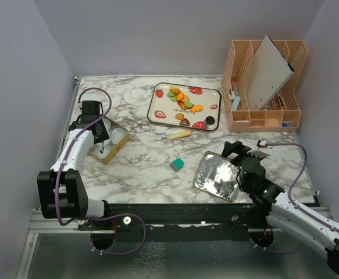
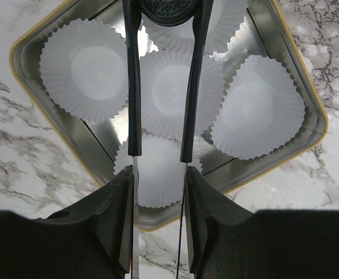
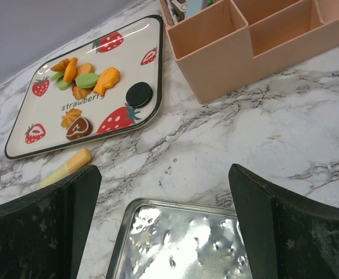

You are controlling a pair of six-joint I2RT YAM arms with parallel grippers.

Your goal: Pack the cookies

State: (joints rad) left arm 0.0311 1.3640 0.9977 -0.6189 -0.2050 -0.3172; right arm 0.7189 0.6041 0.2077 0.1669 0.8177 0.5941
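My left gripper (image 1: pixel 99 138) (image 2: pixel 159 174) is shut on thin tweezers (image 2: pixel 133 87). The tweezer tips pinch a round black cookie (image 2: pixel 168 11) over a gold-rimmed tin (image 1: pixel 112 154) (image 2: pixel 29 87) lined with white paper cups (image 2: pixel 93 70). The other cookies (image 1: pixel 184 102) (image 3: pixel 85 78), orange, green and brown, lie on the strawberry tray (image 1: pixel 156 113) (image 3: pixel 152 75). Another black cookie (image 1: pixel 209 121) (image 3: pixel 139 94) sits at the tray's near right corner. My right gripper (image 1: pixel 242 152) (image 3: pixel 163 174) is open and holds nothing, low over the far edge of the silver tin lid (image 1: pixel 216 177) (image 3: pixel 186 244).
A teal block (image 1: pixel 177 164) lies left of the lid, and a yellow stick (image 1: pixel 179 134) (image 3: pixel 64 168) just in front of the tray. A peach desk organizer (image 1: pixel 262 110) (image 3: pixel 227 46) holding a grey board (image 1: pixel 268 72) stands at the back right. Walls close in the left, back and right.
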